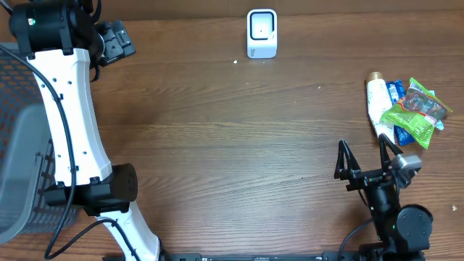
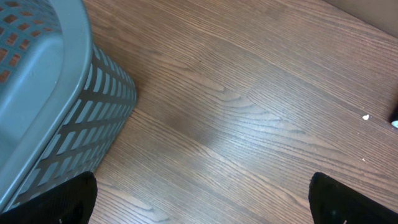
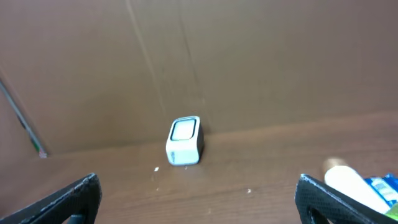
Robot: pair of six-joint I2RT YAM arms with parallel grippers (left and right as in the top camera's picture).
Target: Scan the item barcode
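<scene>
Because the left frame edge cut off the grey slatted basket (image 1: 16, 152), only part of its rim and wall showed, and the white left arm crossed over it. The left gripper (image 1: 116, 40) sat at the back-left corner of the wooden table (image 1: 217, 145), half hidden behind its own arm in the overhead view. The left wrist view showed its fingers (image 2: 62, 202) in the bottom corners, spread wide and released, with bare wood between them and the basket wall beside one.

A white barcode scanner (image 1: 262, 32) stood upright at back centre, window toward the front, with open table all round.

The right gripper (image 1: 365, 154) was at front right, jaws wide apart and released. One fingertip lay near the pile, but was not touching it.

The items lay piled near the right edge: a white tube (image 1: 376, 105) and a green snack packet (image 1: 417, 109) over a mostly covered blue packet (image 1: 396, 92). Barcodes were too small to make out. Wide bare wood separated the pile from the scanner.
</scene>
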